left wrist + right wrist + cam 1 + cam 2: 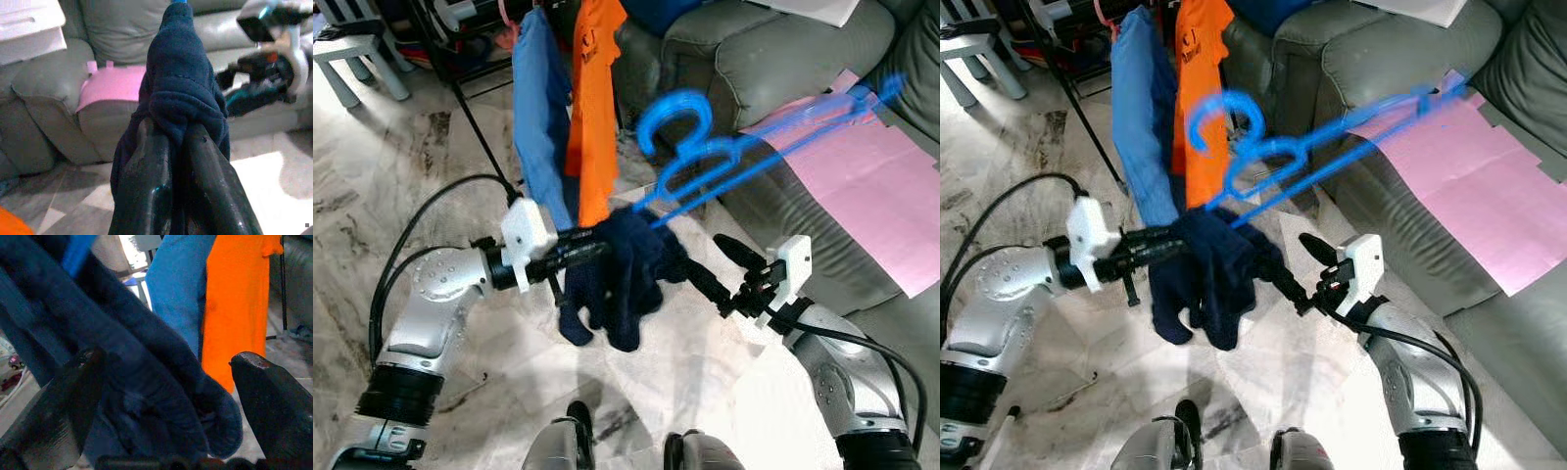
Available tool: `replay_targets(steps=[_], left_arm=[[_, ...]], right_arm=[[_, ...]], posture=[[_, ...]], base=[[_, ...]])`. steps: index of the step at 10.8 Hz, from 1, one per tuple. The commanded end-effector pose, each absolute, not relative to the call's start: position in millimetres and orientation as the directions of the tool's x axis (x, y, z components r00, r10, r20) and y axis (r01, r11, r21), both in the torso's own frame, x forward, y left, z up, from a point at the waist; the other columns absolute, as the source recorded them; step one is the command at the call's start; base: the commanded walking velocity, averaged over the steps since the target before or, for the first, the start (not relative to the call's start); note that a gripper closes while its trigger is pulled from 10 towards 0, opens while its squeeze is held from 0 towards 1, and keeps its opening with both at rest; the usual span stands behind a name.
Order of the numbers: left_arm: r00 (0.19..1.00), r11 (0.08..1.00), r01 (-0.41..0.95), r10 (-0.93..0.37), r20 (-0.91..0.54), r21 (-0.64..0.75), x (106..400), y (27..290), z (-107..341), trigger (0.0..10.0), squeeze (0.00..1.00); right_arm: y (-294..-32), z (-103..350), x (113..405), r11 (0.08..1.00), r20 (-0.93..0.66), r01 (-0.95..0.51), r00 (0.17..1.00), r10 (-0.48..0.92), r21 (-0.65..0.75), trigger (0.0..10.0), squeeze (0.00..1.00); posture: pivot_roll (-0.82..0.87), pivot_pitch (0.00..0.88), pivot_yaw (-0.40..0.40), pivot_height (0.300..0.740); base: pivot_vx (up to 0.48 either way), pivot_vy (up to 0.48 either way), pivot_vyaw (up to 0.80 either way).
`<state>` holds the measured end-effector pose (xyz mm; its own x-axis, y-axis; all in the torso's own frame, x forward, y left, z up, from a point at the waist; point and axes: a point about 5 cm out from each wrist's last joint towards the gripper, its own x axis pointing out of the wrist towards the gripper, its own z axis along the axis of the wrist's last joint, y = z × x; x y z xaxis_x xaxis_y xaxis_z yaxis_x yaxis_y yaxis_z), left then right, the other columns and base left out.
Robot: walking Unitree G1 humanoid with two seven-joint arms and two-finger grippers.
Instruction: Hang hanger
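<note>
Hanger of bright blue plastic [724, 157], motion-blurred, rises above a dark navy fleece garment [622, 274] draped from it. Left gripper [597, 245] is clamped on a fold of that garment, as the left wrist view confirms. Right gripper [710, 269] stands with jaws wide on either side of the navy cloth, gripping nothing. Beyond the garment, a blue shirt [540, 108] and an orange shirt [595, 98] hang from a black rack. Assessment: handover or regrasp stage.
</note>
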<state>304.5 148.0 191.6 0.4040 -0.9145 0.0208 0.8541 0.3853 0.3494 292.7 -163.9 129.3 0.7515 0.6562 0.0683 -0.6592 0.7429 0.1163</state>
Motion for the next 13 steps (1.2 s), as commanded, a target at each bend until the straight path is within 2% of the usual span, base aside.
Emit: replay_targets(steps=[1, 4, 10, 13], left_arm=[[0.390, 0.380, 0.847, -0.919, 0.049, 0.371, 302.6, 148.7, 200.3, 0.0, 0.00], [0.395, 0.377, 0.851, -0.918, 0.027, 0.364, 301.3, 152.7, 196.9, 0.0, 0.00], [0.358, 0.348, 0.852, -0.932, 0.049, 0.391, 300.1, 142.6, 207.5, 0.0, 0.00], [0.303, 0.305, 0.859, -0.950, 0.071, 0.411, 293.1, 133.6, 221.1, 0.0, 0.00]], right_arm=[[-167.3, 127.8, 293.3, 0.760, 0.069, -0.639, 0.769, 0.636, 0.117, 10.0, 0.00], [-182.7, 130.0, 302.5, 0.834, 0.086, -0.536, 0.844, 0.529, 0.131, 10.0, 0.00], [-177.7, 117.1, 298.6, 0.811, 0.047, -0.557, 0.828, 0.558, 0.178, 10.0, 0.00], [-179.4, 109.1, 296.7, 0.813, 0.017, -0.547, 0.831, 0.556, 0.200, 10.0, 0.00]], posture=[[-0.07, 0.247, 0.019, 0.740], [-0.07, 0.248, 0.019, 0.740], [-0.07, 0.256, 0.017, 0.740], [-0.07, 0.261, 0.015, 0.740]], base=[[0.000, 0.000, 0.00], [0.000, 0.000, 0.00], [0.000, 0.000, 0.00], [0.000, 0.000, 0.00]])
